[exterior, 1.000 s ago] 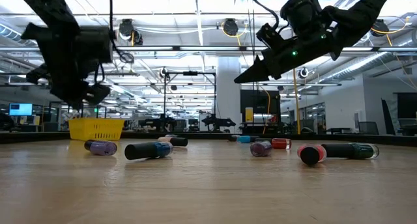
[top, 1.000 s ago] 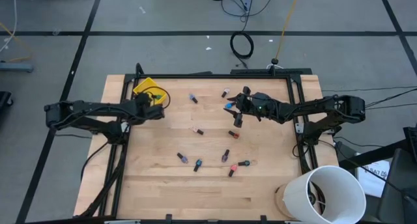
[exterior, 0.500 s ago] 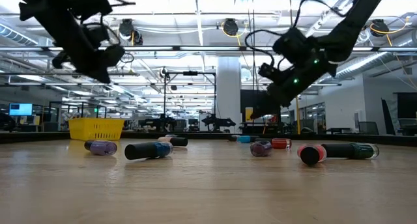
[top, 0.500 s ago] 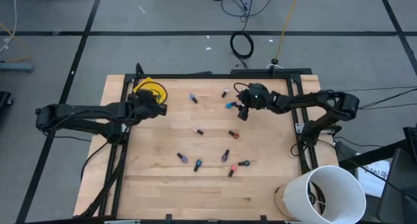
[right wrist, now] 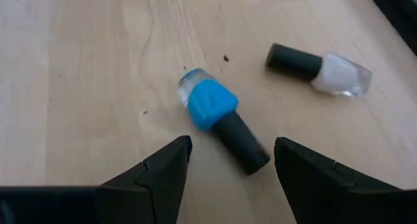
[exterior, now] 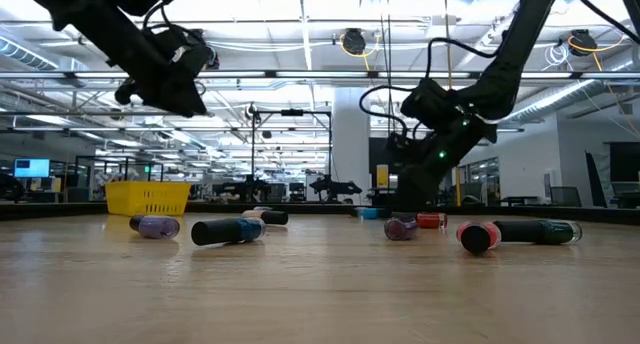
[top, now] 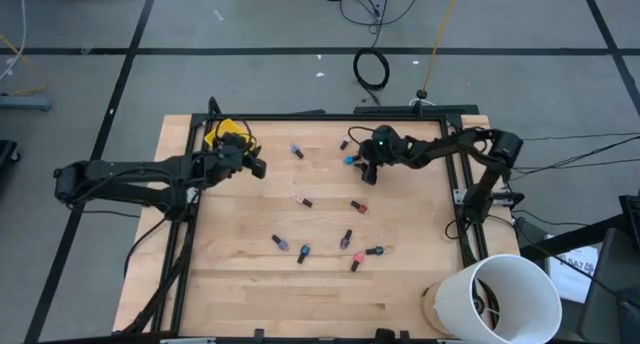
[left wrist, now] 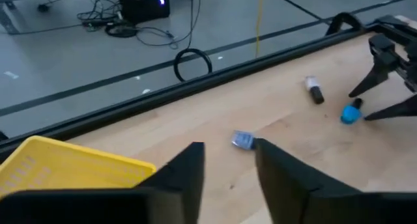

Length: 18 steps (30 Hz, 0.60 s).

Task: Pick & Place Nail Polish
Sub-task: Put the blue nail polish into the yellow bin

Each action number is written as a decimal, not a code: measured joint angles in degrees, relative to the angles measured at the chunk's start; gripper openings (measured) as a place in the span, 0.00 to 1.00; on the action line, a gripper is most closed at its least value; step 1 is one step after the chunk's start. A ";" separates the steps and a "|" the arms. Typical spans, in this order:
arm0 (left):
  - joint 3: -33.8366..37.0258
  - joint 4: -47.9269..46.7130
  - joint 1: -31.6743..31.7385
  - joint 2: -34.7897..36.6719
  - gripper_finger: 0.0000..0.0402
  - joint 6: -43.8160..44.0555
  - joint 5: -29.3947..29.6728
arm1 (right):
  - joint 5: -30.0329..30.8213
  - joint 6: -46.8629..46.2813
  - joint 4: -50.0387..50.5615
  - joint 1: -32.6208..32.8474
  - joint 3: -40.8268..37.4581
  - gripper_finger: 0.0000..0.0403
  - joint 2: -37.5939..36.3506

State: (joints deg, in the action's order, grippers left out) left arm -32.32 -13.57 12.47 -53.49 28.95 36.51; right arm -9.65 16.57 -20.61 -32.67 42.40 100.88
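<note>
Right gripper (right wrist: 225, 162) agape over blue bottle (right wrist: 218, 123)

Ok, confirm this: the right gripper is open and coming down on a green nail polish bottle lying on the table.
One thing is wrong: the bottle is blue, not green. The right wrist view shows the blue bottle with its dark cap lying on the table, just ahead of the open right gripper. The rest stands.

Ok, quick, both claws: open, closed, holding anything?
Left claw: open, empty, beside the yellow bin.
Right claw: open, empty, low over the blue nail polish bottle.
</note>
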 joint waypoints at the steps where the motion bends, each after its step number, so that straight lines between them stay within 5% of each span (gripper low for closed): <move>1: 0.00 0.10 0.40 -0.41 0.38 -0.08 -0.03 | -0.50 0.66 0.74 0.00 0.53 0.53 0.42; 9: 0.00 -0.02 1.82 -3.41 0.57 -0.52 -0.55 | -3.94 -1.12 7.77 1.33 2.60 0.53 1.05; 18: 0.00 0.27 3.04 -8.04 0.61 -0.11 -0.52 | -2.59 -3.81 7.62 2.40 2.52 0.50 1.09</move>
State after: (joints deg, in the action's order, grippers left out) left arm -32.32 -13.30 15.51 -61.53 28.84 35.99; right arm -12.24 12.77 -12.99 -30.26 44.92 101.97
